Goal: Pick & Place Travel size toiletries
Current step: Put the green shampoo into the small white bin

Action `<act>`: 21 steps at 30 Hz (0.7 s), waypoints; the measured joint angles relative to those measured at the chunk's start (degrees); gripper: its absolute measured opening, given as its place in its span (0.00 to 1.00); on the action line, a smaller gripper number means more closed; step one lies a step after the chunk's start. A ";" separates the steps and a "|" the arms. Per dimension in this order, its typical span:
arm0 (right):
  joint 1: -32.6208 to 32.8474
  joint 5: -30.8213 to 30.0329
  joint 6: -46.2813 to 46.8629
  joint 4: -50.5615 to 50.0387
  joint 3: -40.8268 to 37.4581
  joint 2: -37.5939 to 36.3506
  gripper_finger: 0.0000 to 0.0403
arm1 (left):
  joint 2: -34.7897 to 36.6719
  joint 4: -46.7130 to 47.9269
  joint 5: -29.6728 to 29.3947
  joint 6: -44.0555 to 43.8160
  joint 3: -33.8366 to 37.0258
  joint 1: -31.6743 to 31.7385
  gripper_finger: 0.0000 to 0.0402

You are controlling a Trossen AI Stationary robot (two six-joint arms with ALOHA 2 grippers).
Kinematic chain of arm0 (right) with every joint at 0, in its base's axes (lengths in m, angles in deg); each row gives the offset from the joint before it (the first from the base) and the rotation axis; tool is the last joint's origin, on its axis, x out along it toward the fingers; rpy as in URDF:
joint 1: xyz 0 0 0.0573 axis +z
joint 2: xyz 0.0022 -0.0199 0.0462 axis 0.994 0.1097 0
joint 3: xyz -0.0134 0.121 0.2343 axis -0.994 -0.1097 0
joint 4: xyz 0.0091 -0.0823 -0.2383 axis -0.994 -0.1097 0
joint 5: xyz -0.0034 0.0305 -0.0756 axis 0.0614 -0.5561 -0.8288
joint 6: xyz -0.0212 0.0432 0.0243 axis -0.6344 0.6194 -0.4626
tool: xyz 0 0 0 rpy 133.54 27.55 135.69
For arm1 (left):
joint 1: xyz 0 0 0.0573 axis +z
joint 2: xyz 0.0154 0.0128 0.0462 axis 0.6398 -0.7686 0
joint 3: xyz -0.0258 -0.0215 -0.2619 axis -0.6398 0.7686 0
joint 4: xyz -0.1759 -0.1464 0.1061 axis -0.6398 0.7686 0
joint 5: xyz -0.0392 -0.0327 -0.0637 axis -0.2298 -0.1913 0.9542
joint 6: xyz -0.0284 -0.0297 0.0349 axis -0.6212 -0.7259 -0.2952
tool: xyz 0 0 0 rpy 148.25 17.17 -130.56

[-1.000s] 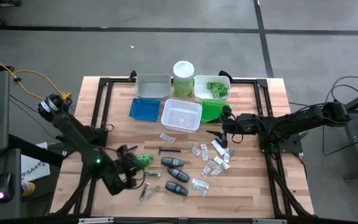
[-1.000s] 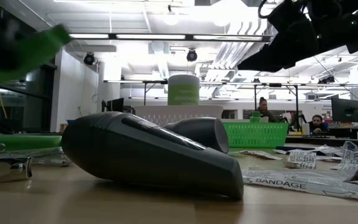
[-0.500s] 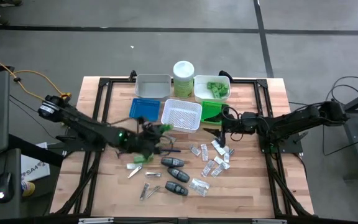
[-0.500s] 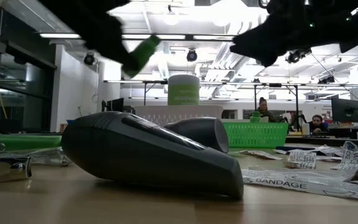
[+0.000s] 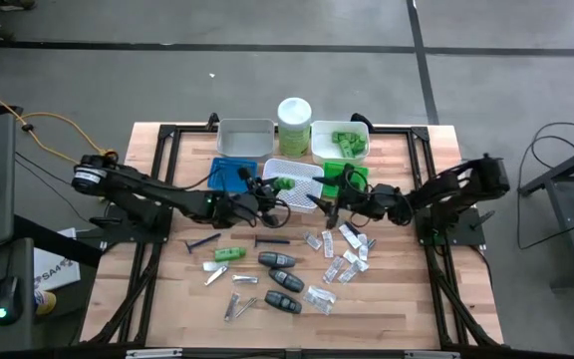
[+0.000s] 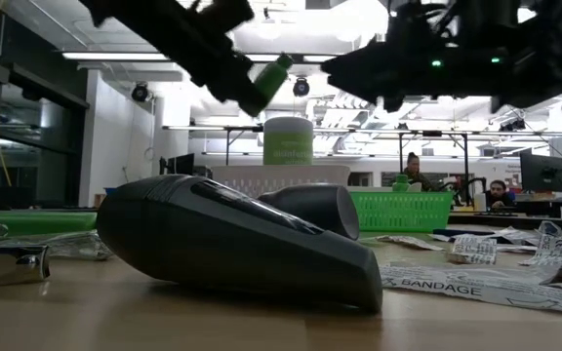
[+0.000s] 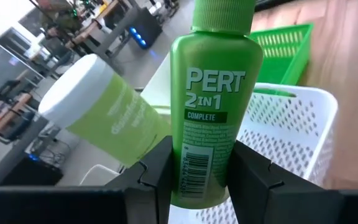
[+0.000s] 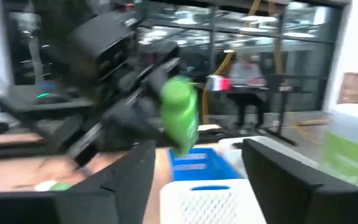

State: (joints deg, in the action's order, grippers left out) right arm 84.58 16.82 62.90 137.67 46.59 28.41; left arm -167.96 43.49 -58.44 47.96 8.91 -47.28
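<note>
Take the white perforated plastic basket (image 5: 292,182) as your landmark. Your left gripper (image 5: 264,189) sits at the basket's left edge, and its dark fingers (image 7: 160,168) are clamped on a green plastic shampoo bottle with white lettering (image 7: 210,99), cap pointing away from the wrist and out over the basket. In the high view that green bottle (image 5: 279,184) lies above the basket's left rim, and in the low view it is held well up off the table (image 6: 269,80).

Your right gripper (image 5: 323,202) reaches in at the basket's right front corner, facing the left one, with its fingers spread and nothing between them.

Behind the basket stands the tall pale-green canister with a white round lid (image 5: 294,123), flanked by a grey tray (image 5: 245,139) and a white tray holding green items (image 5: 340,142). A blue tray (image 5: 229,172) lies to the basket's left and a green mesh tray (image 5: 343,177) to its right.

In front of the basket the wooden table (image 5: 407,299) carries the rest: another green tube (image 5: 229,255), dark grey oval cases (image 5: 280,280), a thin blue razor (image 5: 201,241), clear packets (image 5: 342,254) and silver metal clippers (image 5: 240,304)
</note>
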 joint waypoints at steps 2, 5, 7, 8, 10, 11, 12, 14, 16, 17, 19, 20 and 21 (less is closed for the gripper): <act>0.06 -0.14 0.33 0.67 1.85 2.19 0.68 | -2.37 -4.08 -0.08 1.80 0.00 0.58 0.28; 0.10 -0.35 1.47 1.11 5.33 5.33 0.76 | -5.17 -9.59 -1.11 5.00 0.00 1.06 0.28; 0.09 -0.95 1.72 0.87 7.05 7.02 0.79 | -6.37 -12.06 -1.23 7.37 0.00 1.21 0.28; 0.07 -1.02 1.76 0.96 7.99 7.87 0.81 | -6.70 -13.31 -1.29 8.22 0.04 1.16 0.28; 0.07 -2.24 2.90 0.63 9.10 8.78 0.82 | -7.30 -16.20 -1.34 9.19 -0.09 1.13 0.28; 0.07 -3.37 3.40 0.63 9.85 9.16 0.82 | -7.37 -16.40 -1.35 9.33 -0.11 1.12 0.28; 0.07 -4.30 3.55 0.67 10.45 9.46 0.82 | -7.39 -16.53 -1.34 9.37 -0.06 1.11 0.28; -0.24 -4.81 3.27 0.35 11.04 9.65 0.80 | -7.42 -17.04 -1.32 9.37 -0.04 1.11 0.28; -0.66 -4.65 3.27 0.16 11.65 9.70 0.77 | -7.42 -17.41 -1.32 9.37 -0.04 1.11 0.28; -0.94 -4.67 3.38 0.10 11.82 9.70 0.76 | -7.42 -17.38 -1.32 9.37 -0.04 1.11 0.28; -1.52 -4.45 3.97 -0.76 12.31 9.70 0.73 | -7.42 -17.43 -1.30 9.37 -0.04 1.11 0.28; -1.86 -4.43 4.43 -1.53 12.32 9.70 0.71 | -7.42 -17.62 -1.13 9.37 -0.04 1.11 0.28; -2.25 -4.31 5.01 -2.39 12.32 9.70 0.68 | -7.42 -17.76 -0.89 9.37 -0.04 1.11 0.28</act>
State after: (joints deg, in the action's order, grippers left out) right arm 82.33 12.51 67.91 135.28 58.91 38.11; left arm -175.38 25.73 -59.32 57.33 8.87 -46.17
